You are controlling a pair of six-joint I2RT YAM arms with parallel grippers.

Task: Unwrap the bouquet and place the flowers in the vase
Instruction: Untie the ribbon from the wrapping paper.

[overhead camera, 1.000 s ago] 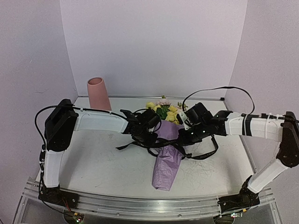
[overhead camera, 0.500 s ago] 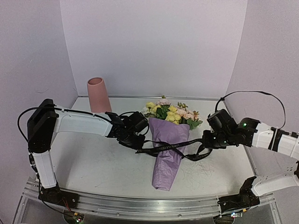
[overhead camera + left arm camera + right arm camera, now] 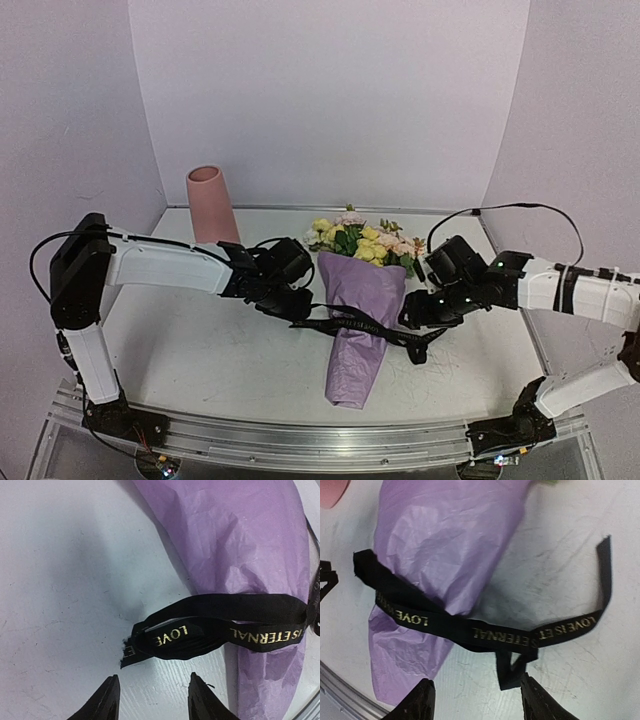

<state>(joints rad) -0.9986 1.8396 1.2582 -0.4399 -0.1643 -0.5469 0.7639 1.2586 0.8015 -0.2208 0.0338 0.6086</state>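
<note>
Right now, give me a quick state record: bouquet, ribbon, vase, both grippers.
bouquet: lying on the table, paper cone wrapped, blooms at the far end
vase: upright, back left, apart from the bouquet
flowers: in the paper, none in the vase
ribbon: black, draped across the cone, ends loose on the table
left gripper: open, empty, beside ribbon end
right gripper: open, empty, above ribbon

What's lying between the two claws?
The bouquet in purple paper, a black ribbon across it, lies between the left gripper and the right gripper; the top view shows it.
</note>
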